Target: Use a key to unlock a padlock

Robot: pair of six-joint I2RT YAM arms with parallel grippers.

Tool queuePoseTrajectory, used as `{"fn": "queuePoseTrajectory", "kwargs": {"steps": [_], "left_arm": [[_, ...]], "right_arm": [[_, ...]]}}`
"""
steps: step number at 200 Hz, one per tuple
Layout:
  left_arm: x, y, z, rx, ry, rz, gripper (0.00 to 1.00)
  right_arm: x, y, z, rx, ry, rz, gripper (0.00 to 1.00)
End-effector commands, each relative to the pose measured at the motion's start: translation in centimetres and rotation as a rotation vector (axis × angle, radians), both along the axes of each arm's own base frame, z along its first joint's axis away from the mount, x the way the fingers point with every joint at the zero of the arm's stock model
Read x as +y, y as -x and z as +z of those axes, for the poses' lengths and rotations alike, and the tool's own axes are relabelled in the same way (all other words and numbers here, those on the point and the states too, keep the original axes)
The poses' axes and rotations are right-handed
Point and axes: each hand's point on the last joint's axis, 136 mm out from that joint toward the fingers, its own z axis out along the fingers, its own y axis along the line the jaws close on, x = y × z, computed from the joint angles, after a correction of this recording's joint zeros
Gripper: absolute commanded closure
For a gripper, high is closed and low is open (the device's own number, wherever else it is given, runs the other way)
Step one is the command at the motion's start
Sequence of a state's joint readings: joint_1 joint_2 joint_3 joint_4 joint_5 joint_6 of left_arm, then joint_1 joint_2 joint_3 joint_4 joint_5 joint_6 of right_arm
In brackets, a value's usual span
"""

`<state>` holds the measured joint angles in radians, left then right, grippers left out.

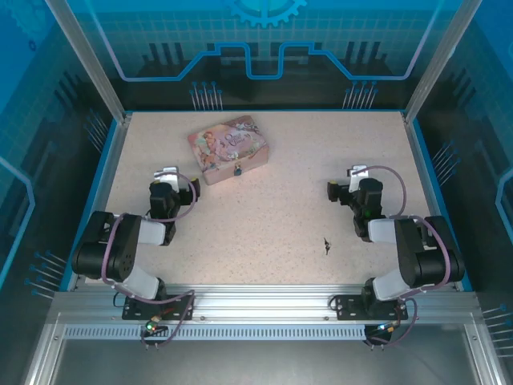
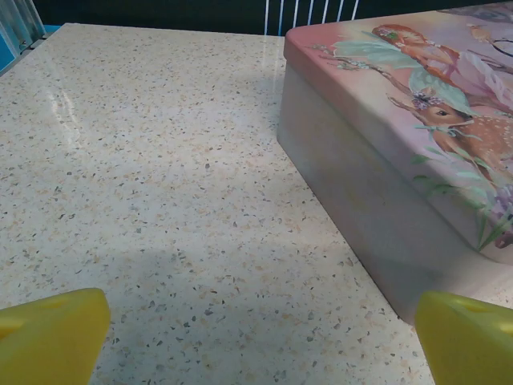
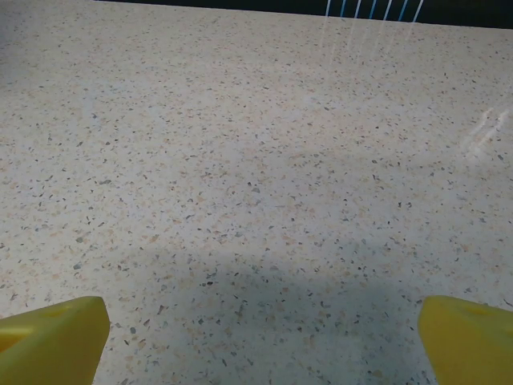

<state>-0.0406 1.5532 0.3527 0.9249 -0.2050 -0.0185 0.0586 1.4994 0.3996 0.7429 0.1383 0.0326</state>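
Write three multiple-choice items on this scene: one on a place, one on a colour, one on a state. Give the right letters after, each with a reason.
1. Where on the table does the key lie?
A. Far left corner
B. Near edge, by the right arm
C. Far right corner

2. What colour are the fingertips of the right tool?
A. Red
B. Black
C. Yellow

3. How do the jaws of the left tool stand?
A. Open, empty
B. Shut on the key
C. Shut, empty

Answers:
1 B: the small dark key lies on bare table just left of the right arm.
2 C: both tips in the right wrist view are yellow.
3 A: the tips stand wide apart with bare table between them.
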Motion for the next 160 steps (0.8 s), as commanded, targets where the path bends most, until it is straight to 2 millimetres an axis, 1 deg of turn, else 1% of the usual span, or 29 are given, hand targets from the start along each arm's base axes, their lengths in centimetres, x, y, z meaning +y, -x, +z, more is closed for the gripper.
{"fn": "queuePoseTrajectory", "kwargs": {"steps": [1,64,129,144,160], "left_arm": [[0.0,-0.7,1.1,-0.039,-0.015,-0.006,0.01],[0.0,-0.7,1.1,-0.038,-0.014,-0.006,0.01],[0.5,-0.6,1.1,-0.036,0.01,0.008,0.01],[0.9,-0.4,1.5,-0.052,0.008,0.026,0.01],[0.8,0.4,3.1,-0.08,0.007,0.024,0.01]], "right_arm": [[0.2,-0.9,1.4,-0.049,0.011,0.01,0.0],[0.3,-0.8,1.4,-0.048,0.012,0.012,0.0],[0.3,-0.9,1.4,-0.048,0.009,0.013,0.0],[0.3,-0.9,1.4,-0.049,0.009,0.013,0.0],[0.3,-0.8,1.4,-0.051,0.006,0.015,0.0]]}}
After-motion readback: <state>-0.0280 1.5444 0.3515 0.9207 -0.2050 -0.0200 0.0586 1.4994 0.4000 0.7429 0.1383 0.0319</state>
